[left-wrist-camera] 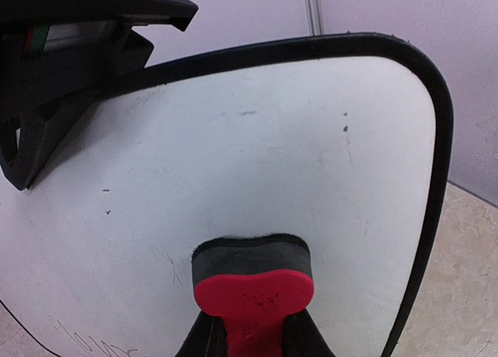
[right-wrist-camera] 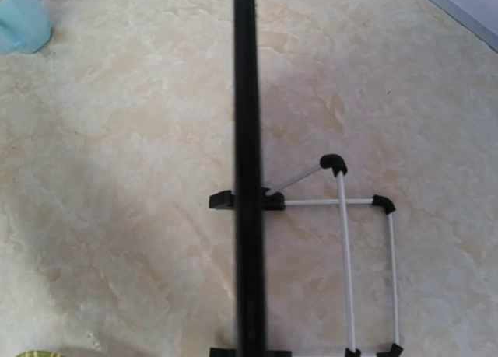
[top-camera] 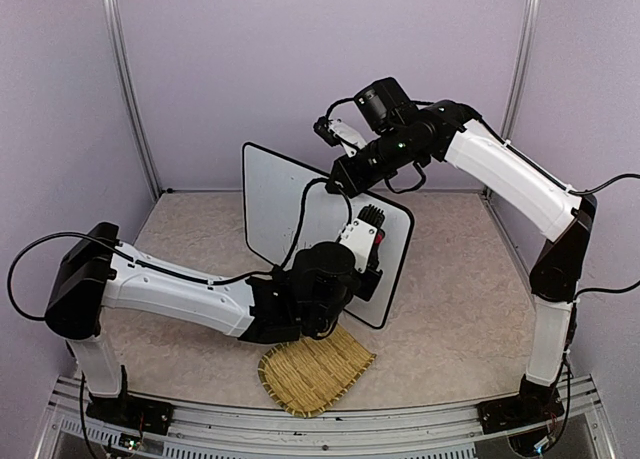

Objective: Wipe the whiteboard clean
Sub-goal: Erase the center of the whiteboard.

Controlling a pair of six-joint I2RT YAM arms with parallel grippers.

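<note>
Now the left fingers [left-wrist-camera: 201,341] pinch a red-backed grey eraser [left-wrist-camera: 253,273] against the white, black-rimmed whiteboard [left-wrist-camera: 272,155]. The right fingers [top-camera: 340,179] clamp its rim.

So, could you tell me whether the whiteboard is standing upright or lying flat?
Upright: the whiteboard stands on edge on its black feet.

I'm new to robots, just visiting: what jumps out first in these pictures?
A whiteboard stands upright mid-table, its top edge pinched by the right claw. The left claw holds a red eraser with a dark felt pad against its face. A woven straw mat lies at the near edge.
</note>
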